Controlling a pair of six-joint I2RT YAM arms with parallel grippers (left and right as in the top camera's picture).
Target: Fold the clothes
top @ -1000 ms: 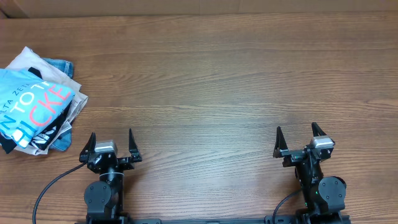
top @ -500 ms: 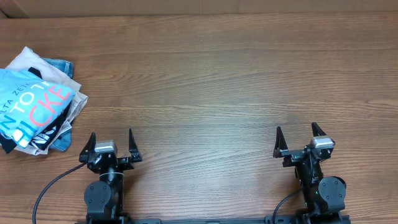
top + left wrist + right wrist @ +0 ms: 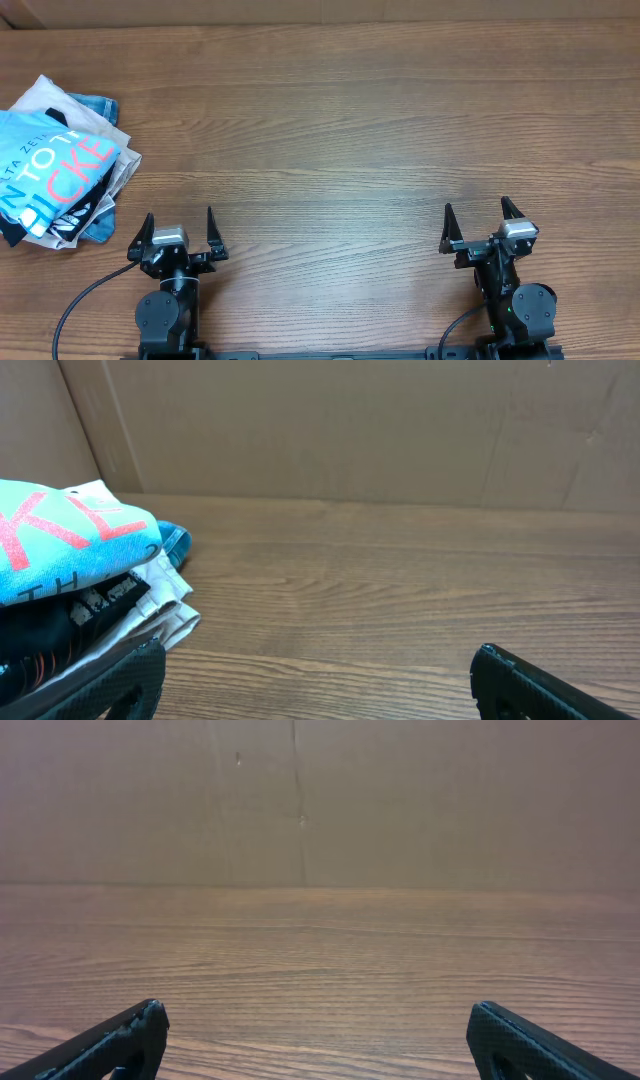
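A wooden desk [image 3: 350, 120] seen from above. At its far left edge, a light blue T-shirt [image 3: 45, 165] with white and pink lettering lies bundled on top of a small pile of other garments [image 3: 95, 104], apparently beige, denim and black. The left gripper [image 3: 180, 224] and right gripper [image 3: 476, 214] sit at the near edge, well apart from each other. Both have their jaws spread wide and hold nothing.
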